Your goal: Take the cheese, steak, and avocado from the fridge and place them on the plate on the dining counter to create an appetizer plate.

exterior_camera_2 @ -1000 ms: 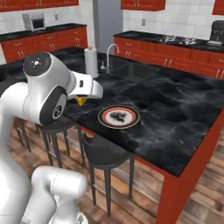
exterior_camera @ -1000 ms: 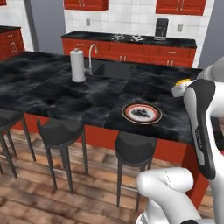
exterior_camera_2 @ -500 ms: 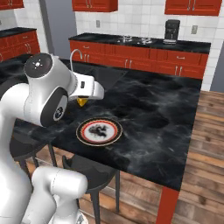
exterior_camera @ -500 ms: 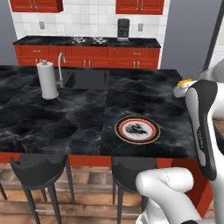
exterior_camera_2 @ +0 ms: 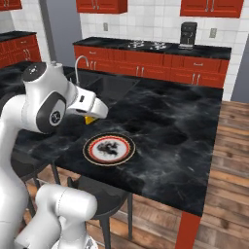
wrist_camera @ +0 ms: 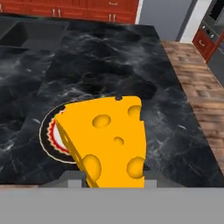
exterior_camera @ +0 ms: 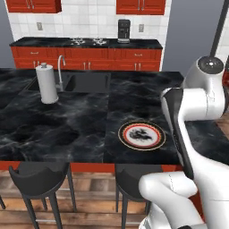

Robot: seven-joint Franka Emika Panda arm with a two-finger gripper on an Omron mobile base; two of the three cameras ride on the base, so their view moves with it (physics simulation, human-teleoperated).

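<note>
Item: cheese (wrist_camera: 107, 142). Yellow-orange holed wedge, pinched between the fingers of the gripper (wrist_camera: 113, 173), held in the air, not yet above the plate (wrist_camera: 49, 131); in the hand view it covers most of the plate's right side. In the right base view a small yellow corner of the cheese (exterior_camera_2: 90, 119) shows just beneath the white hand, up and to the left of the plate.

Item: plate (exterior_camera: 142, 135). Round, white centre with a dark blotchy pattern, dark and orange-red rim ring. Lies flat on the bench near its front edge.

Item: bench (exterior_camera: 80, 120). Glossy black marbled island top with a red base.

Item: paper towel roll (exterior_camera: 47, 83). White, upright on the bench, well to the left of the plate and farther back, just beside the sink (exterior_camera: 87, 82) and its curved tap (exterior_camera: 61, 71).

Item: stools (exterior_camera: 42, 179). Dark, round-seated, tucked under the bench's front edge below the plate.

Item: coffee machine (exterior_camera: 124, 31). Dark, on the far wall counter well behind the plate, beside a hob (exterior_camera: 87, 41).
</note>
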